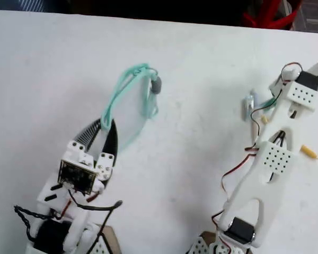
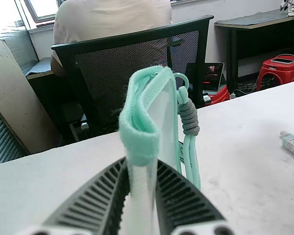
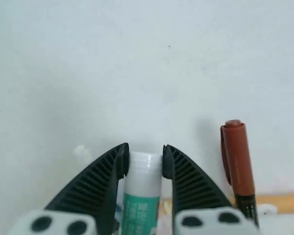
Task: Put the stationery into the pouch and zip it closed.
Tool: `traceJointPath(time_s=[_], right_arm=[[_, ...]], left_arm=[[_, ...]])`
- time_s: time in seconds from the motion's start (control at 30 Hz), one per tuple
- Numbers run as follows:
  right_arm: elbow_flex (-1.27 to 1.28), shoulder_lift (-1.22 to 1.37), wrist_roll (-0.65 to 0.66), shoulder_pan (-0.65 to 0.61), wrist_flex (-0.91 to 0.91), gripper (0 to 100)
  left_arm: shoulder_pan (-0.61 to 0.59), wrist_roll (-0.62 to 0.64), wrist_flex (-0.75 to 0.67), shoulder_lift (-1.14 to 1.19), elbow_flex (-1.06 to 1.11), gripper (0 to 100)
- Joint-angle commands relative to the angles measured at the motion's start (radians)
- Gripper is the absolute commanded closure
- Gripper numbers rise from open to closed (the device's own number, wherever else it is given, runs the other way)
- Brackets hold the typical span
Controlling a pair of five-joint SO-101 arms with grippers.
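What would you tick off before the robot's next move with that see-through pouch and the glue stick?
1. Left gripper clamped on the pouch: ok.
2. Right gripper closed on the glue stick: ok, a finger on each side.
3. Pouch mouth open wide enough for the stick: cannot tell.
4. Brown marker apart from the right gripper's fingers: ok, it lies beside them with a gap.
5. All stationery inside the pouch: not ok; the marker and a yellow piece lie on the table.
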Motion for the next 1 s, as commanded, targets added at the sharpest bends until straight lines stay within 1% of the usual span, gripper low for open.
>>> traceJointPath(time_s=[0.0, 0.07, 0.13, 0.27, 0.47, 0.57, 0.7, 0.8, 0.97], right_arm=[[-0.198, -0.091, 0.002, -0.047, 0.136, 98.1], [-0.259, -0.113, 0.002, -0.071, 0.193, 98.1], [-0.216, -0.186, 0.018, -0.085, 0.191, 98.1], [-0.158, -0.343, 0.117, -0.105, 0.193, 98.1], [-0.043, -0.604, 0.170, -0.110, 0.193, 98.1], [0.094, -0.765, 0.204, -0.145, 0.194, 98.1], [0.367, -1.026, 0.245, -0.226, 0.191, 98.1], [0.557, -1.218, 0.258, -0.309, 0.186, 98.1], [0.761, -1.468, 0.258, -0.464, 0.159, 98.1]], left_arm=[[-0.007, -0.003, 0.006, 0.008, 0.055, 98], [-0.007, -0.003, 0.009, 0.008, 0.054, 98], [-0.007, -0.003, 0.012, 0.008, 0.051, 98], [-0.007, -0.003, 0.012, 0.008, 0.049, 98], [-0.007, -0.003, 0.012, 0.008, 0.049, 98], [-0.007, -0.003, 0.012, 0.008, 0.049, 98], [-0.008, -0.003, 0.012, 0.008, 0.049, 98], [-0.033, -0.003, 0.008, 0.008, 0.049, 98], [-0.058, -0.003, 0.005, 0.008, 0.049, 98]])
